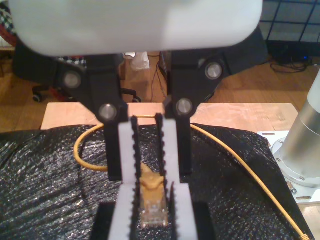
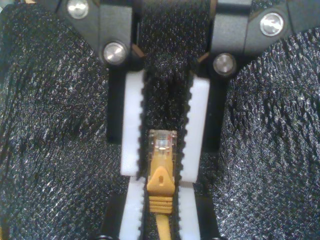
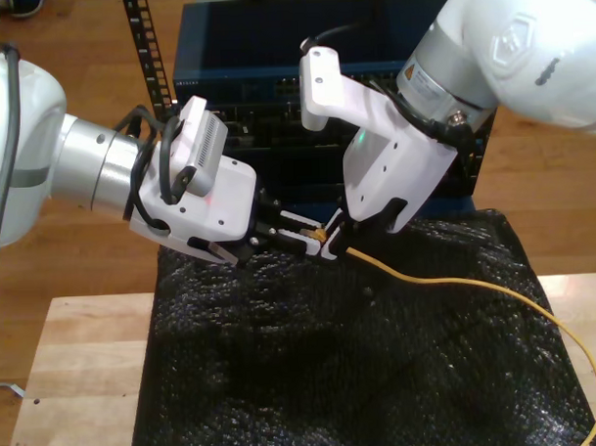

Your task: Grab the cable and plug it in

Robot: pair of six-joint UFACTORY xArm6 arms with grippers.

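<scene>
- My first gripper (image 1: 150, 177) is clamped on the cable (image 3: 457, 281) right at the yellow boot (image 2: 160, 182) behind the plug (image 2: 162, 142), toothed white pads (image 1: 125, 150) pressing from both sides.
- That's the arm coming down from the exterior view's right, fingers angled down toward the middle of the scene.
- My second gripper (image 2: 162, 170) meets it tip to tip from the exterior view's left, its pads (image 2: 132, 125) bracketing the clear end of the plug.
- There's a thin sliver of gap on each side of the plug there, so I cannot tell whether those jaws are actually pinching it.
- The plug sits lifted off the surface between the two sets of fingertips, its clear tip pointing toward my second gripper's body and its latch side facing the second wrist camera.
- From the boot, the cable runs through my first gripper, drops onto the black bubble-wrap mat (image 3: 332, 359) and sweeps out to the exterior view's lower right.
- The mat covers a wooden table (image 3: 77, 358); bare wood shows at the exterior view's lower left.
- Behind both arms stands a dark blue equipment rack (image 3: 272, 48).
</scene>
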